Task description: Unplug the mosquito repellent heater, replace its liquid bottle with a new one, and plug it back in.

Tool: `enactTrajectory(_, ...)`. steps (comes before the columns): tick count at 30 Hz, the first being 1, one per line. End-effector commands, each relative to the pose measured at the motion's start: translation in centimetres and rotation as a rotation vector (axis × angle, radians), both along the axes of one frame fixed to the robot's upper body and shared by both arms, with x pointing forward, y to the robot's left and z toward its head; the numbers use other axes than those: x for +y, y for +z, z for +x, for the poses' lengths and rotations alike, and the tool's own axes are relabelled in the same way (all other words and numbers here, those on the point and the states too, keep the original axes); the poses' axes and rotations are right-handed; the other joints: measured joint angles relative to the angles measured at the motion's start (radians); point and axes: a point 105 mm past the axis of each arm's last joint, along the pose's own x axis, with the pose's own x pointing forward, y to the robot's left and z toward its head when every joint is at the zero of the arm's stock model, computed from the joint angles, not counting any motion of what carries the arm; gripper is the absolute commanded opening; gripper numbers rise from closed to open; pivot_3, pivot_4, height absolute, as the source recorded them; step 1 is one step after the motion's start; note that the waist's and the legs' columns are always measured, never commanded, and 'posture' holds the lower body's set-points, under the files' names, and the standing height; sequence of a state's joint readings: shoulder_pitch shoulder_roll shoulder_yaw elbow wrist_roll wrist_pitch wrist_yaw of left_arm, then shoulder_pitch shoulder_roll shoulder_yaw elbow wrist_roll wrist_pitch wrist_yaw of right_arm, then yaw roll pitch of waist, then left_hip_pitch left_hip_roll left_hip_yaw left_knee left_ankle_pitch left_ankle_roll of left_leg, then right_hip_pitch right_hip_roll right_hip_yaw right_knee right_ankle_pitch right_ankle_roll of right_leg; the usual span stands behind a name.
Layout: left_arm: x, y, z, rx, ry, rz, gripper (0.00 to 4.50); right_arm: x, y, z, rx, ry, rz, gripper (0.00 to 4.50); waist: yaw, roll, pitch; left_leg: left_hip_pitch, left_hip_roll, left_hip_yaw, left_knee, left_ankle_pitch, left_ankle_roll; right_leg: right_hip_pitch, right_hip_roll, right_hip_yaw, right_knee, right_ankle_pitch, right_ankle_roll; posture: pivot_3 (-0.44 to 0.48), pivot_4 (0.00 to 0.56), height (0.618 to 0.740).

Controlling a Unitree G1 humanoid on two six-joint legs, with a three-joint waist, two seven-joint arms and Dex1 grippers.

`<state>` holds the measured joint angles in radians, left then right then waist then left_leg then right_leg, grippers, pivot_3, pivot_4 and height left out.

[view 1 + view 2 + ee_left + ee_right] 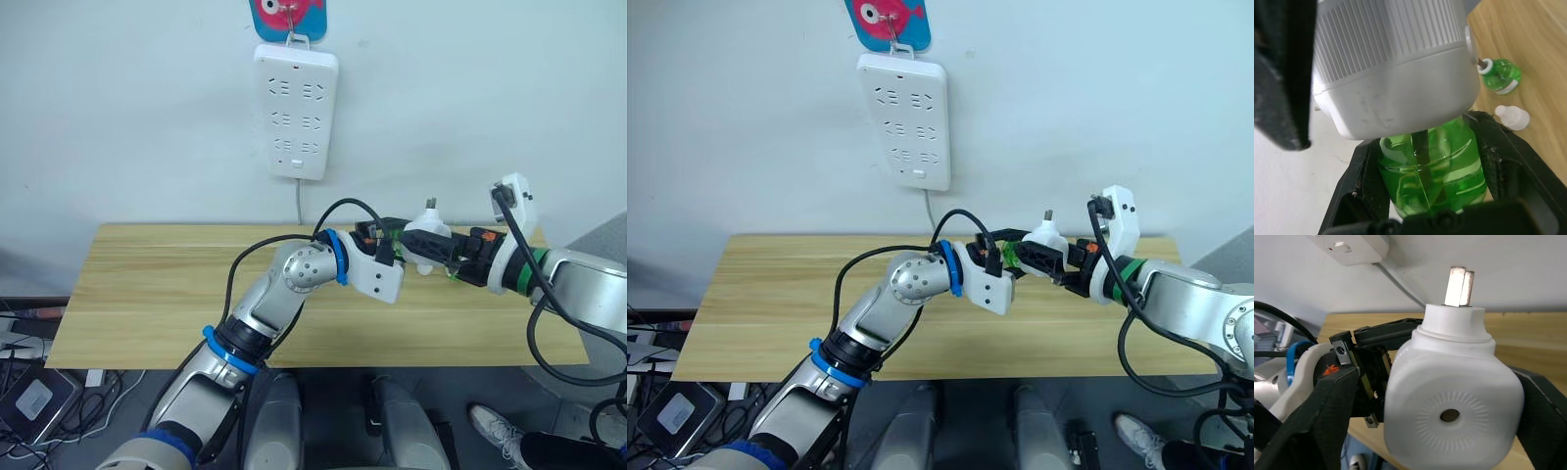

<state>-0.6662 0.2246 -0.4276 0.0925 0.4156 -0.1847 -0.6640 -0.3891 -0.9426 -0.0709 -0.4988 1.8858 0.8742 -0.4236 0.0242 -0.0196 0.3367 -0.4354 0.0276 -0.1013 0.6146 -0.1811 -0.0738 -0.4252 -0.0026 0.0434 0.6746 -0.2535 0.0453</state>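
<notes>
We reach both arms in over the table until the two grippers meet in the middle. Our left arm bends at the elbow and runs toward the right, its wrist turned so the left gripper [392,238] points at the other hand; its black fingers [1498,161] are closed on either side of a green bottle [1432,174]. Our right arm comes in from the right, forearm nearly level, wrist straight. The right gripper [441,253] faces left, its fingers [1317,416] open on either side of the heater [1449,406], prongs pointing up. The two grippers sit just beside each other, almost touching.
</notes>
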Motion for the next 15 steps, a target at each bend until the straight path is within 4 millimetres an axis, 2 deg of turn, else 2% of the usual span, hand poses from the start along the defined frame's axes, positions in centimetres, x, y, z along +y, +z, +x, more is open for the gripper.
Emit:
enactTrajectory(1, -0.5, 1.0, 0.0, 0.029, -0.010, -0.097, 2.27, 0.5, 3.2, -0.4, -0.239, 0.011, -0.072, 4.44, 0.000, 0.000, 0.000, 0.000, 0.000, 0.000, 0.000, 0.000, 0.000, 0.000, 0.000, 0.000, 0.000, 0.000, 0.000, 0.131, 0.262, 0.740)
enactTrajectory(4, -0.4, 1.5, 0.2, 0.157, -0.002, -0.249, 2.27, -0.4, 4.7, -0.2, -0.383, -0.077, -0.102, 4.44, 0.001, 0.001, -0.001, 0.000, 0.000, -0.001, 0.000, 0.000, 0.000, 0.000, 0.000, -0.001, 0.000, 0.000, 0.000, 0.127, 0.247, 0.740)
enactTrajectory(6, -0.4, 1.9, 0.1, 0.252, -0.016, -0.355, 2.27, -0.7, 4.7, -0.7, -0.444, -0.115, -0.121, 4.44, 0.001, 0.001, -0.002, 0.000, 0.000, -0.001, 0.000, 0.000, 0.000, 0.000, 0.000, -0.001, 0.000, 0.000, 0.000, 0.122, 0.238, 0.740)
enactTrajectory(12, 0.4, 2.7, 0.4, 0.519, -0.039, -0.625, 2.27, 1.0, 2.9, -2.3, -0.519, -0.146, -0.103, 4.44, -0.001, 0.000, -0.011, 0.000, 0.000, -0.001, 0.000, 0.001, -0.001, 0.000, 0.000, -0.002, 0.001, 0.000, 0.000, 0.100, 0.211, 0.740)
enactTrajectory(15, 0.6, 3.0, 0.4, 0.562, -0.054, -0.662, 2.27, 1.5, 2.2, -2.3, -0.535, -0.161, -0.100, 4.44, -0.002, 0.001, -0.023, 0.001, 0.000, -0.001, 0.000, 0.001, -0.002, 0.000, 0.000, -0.001, 0.002, 0.000, 0.000, 0.100, 0.211, 0.740)
